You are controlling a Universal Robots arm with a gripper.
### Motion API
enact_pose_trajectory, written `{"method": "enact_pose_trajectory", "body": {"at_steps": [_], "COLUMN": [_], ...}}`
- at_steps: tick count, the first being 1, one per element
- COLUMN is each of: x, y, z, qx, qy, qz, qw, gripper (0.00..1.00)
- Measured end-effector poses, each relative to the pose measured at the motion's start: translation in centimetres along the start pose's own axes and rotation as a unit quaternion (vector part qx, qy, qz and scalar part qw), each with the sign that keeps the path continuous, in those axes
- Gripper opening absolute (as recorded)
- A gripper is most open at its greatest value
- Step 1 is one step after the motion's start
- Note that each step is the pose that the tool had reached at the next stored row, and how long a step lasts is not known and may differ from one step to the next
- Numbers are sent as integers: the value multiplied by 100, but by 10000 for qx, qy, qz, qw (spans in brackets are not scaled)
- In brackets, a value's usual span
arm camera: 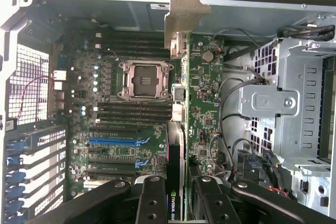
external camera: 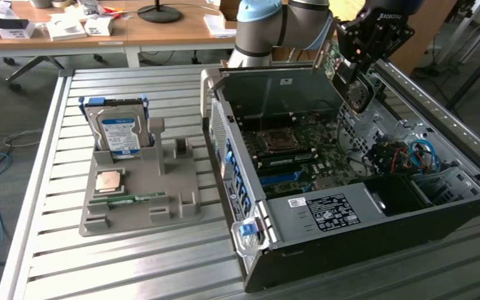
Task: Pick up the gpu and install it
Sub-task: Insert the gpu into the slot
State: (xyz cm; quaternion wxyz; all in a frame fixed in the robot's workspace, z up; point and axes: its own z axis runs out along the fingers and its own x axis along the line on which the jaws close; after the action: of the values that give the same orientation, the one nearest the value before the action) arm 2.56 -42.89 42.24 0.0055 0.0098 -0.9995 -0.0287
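The pick-up looks done: the gripper is clamped part-way closed on the gpu, one finger on each face of the card, which runs edge-on away from the wrist camera, its metal bracket at the far end. In the exterior view the gpu hangs on end from the gripper above the far part of the open computer case, clear of the motherboard, so by my reading the install is not yet done; no edge of the card sits in a slot. The grey holder tray on the slatted table keeps the hard drive and the memory stick, well apart from the case. The case is open on top. Inside, the blue expansion slot and its neighbours lie bare beside the CPU socket. Tight spots, as I judge them, are the case's rear wall near the bracket and, on the card's other side, the metal drive cage with loose cables just beside the card.
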Motion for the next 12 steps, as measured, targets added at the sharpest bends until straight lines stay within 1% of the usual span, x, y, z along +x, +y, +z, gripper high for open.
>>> {"method": "enact_pose_trajectory", "body": {"at_steps": [7,12], "x": [0,0], "y": [0,0], "z": [0,0], "qx": [1,2], "qy": [4,13], "qz": [-76,-217], "qw": [10000,9998], "gripper": [26,26]}}
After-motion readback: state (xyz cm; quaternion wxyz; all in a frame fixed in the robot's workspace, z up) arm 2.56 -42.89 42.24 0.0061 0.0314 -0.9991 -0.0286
